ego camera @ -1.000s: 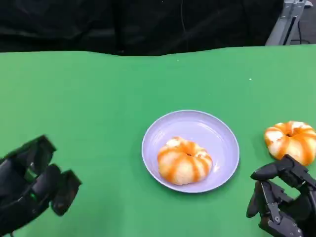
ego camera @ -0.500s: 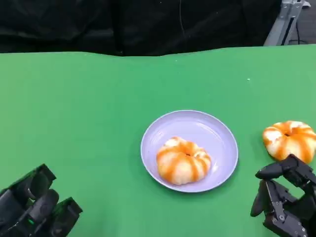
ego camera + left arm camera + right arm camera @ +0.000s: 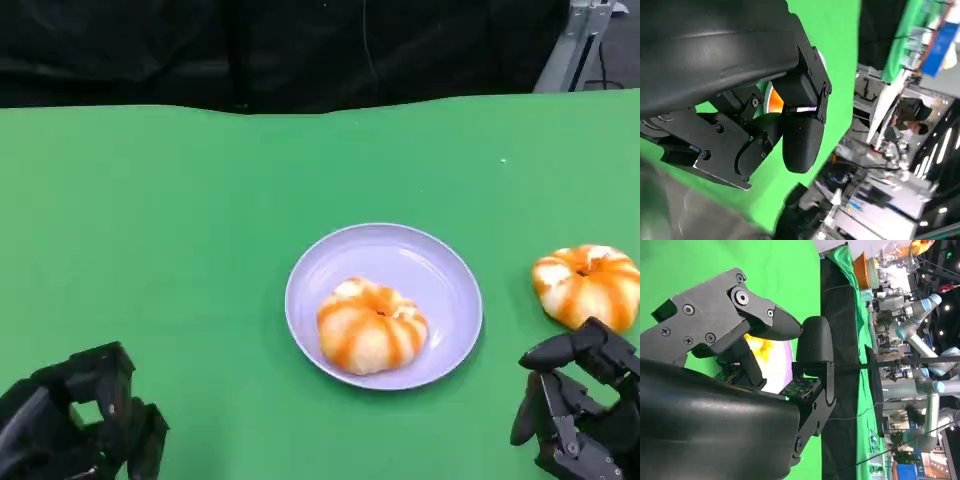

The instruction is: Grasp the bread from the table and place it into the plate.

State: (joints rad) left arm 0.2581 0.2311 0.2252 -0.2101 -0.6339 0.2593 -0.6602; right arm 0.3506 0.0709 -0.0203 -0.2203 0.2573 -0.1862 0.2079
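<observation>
Your green bench [image 3: 180, 230] carries everything here. On it, a little right of centre, sits the lavender plate [image 3: 400, 250], and it already holds one orange-striped bread [image 3: 372, 325] toward its 7 o'clock edge. The bread you need now [image 3: 590, 285] lies on the bench at the plate's 3 o'clock, apart from the rim and close to the picture's right edge.

Your right hand [image 3: 575, 410] sits just at 6 o'clock of that loose bread, not touching it, its fingers [image 3: 560, 348] nearly closed and holding nothing. Your left hand [image 3: 80, 430] is low at the plate's 8 o'clock, well apart from it; its fingers are curled in around nothing.

Judge the bread as light and soft, a puffy round bun with a dimple at the top and a glazed-looking crust that may be a little slick. It should squash rather than break, so a hard squeeze would likely dent it. Take it across its widest part, fingers low on opposite flanks, thumb on the near side, rather than pinching the crown. The free space on the plate is toward 1 o'clock, so aim there to avoid the bun already resting in it.
</observation>
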